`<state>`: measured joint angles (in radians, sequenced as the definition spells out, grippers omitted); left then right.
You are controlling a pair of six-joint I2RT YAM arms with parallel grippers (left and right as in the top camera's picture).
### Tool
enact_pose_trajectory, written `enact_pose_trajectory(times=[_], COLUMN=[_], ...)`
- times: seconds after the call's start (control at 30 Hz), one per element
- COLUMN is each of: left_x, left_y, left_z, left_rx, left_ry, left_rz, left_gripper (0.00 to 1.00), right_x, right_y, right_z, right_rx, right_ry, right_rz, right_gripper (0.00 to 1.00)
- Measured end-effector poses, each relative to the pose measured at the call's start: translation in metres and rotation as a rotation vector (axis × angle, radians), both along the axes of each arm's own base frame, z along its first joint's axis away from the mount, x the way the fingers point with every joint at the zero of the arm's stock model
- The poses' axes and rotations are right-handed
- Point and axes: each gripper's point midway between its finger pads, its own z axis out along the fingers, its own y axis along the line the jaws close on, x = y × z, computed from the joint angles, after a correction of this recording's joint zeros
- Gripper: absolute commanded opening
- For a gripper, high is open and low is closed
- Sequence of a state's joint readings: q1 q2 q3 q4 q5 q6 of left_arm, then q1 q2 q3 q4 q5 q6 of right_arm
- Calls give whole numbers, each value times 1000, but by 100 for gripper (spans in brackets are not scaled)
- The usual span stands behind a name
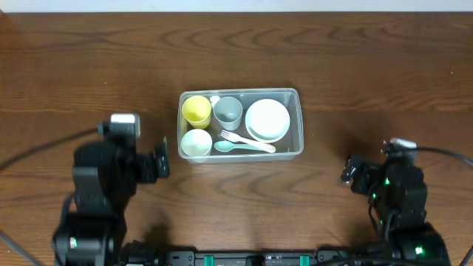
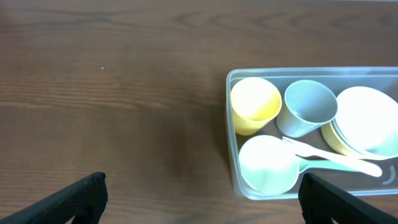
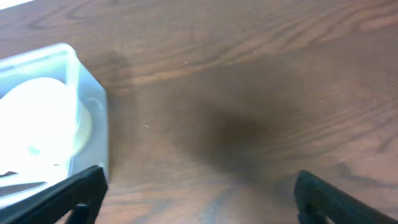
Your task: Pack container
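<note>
The clear plastic container (image 1: 297, 122) sits at the table's middle. Inside are a yellow cup (image 1: 196, 109), a grey cup (image 1: 228, 111), a white cup (image 1: 196, 142), stacked white bowls (image 1: 267, 120), and a white fork and pale green spoon (image 1: 244, 144). In the left wrist view the container (image 2: 231, 134) is at right with the same cups. The right wrist view shows its corner (image 3: 93, 106) at left. My left gripper (image 2: 199, 199) is open and empty, left of the container. My right gripper (image 3: 199, 196) is open and empty, right of it.
The dark wooden table (image 1: 236, 52) lies all around the container. The arm bases and black cables stand along the front edge at left (image 1: 96, 199) and right (image 1: 399, 207).
</note>
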<state>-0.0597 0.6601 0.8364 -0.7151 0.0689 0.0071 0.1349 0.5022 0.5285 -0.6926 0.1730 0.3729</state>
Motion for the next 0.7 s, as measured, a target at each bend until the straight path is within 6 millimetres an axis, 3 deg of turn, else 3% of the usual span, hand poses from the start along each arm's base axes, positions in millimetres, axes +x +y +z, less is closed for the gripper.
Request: enact_pose_trajectory(times=[0.17, 0.7], left_x=[-8, -6], left_y=[0, 0], left_z=[-3, -7], left_rx=[-17, -31], left_ry=[-78, -64], left_rz=[8, 18], left_gripper=[98, 98], right_x=[-6, -7], right_y=[-2, -1], right_z=[-13, -15], right_rx=[0, 22], right_ry=[6, 13], right_rz=[-12, -18], right_gripper=[99, 99])
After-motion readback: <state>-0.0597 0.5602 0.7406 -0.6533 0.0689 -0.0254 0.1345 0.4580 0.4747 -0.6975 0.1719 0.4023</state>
